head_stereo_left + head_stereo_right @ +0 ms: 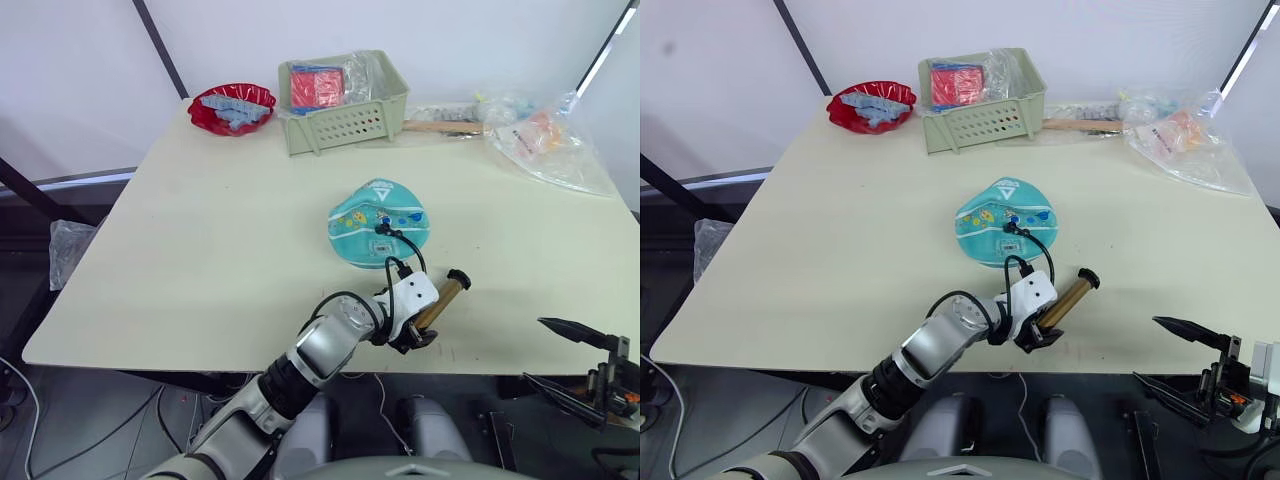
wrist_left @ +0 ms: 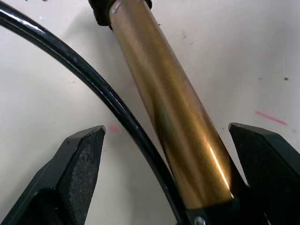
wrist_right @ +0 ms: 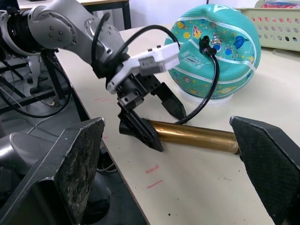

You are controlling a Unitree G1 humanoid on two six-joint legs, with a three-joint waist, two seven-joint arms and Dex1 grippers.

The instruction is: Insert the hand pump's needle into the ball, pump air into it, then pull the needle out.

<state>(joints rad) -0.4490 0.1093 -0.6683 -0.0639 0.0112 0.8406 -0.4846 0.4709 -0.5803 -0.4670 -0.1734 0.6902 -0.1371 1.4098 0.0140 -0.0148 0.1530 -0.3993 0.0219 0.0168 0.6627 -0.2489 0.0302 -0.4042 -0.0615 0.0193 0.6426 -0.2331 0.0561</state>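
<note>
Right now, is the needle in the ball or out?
In, as far as shows: the hose ends in a black fitting seated on the ball. The pin itself is hidden. The pump lies on the table.

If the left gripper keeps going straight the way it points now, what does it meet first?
Probably the hand pump's gold-bronze barrel: it lies between the open jaws of the left gripper, with the thin black hose beside it and the cream tabletop just beyond.
</note>
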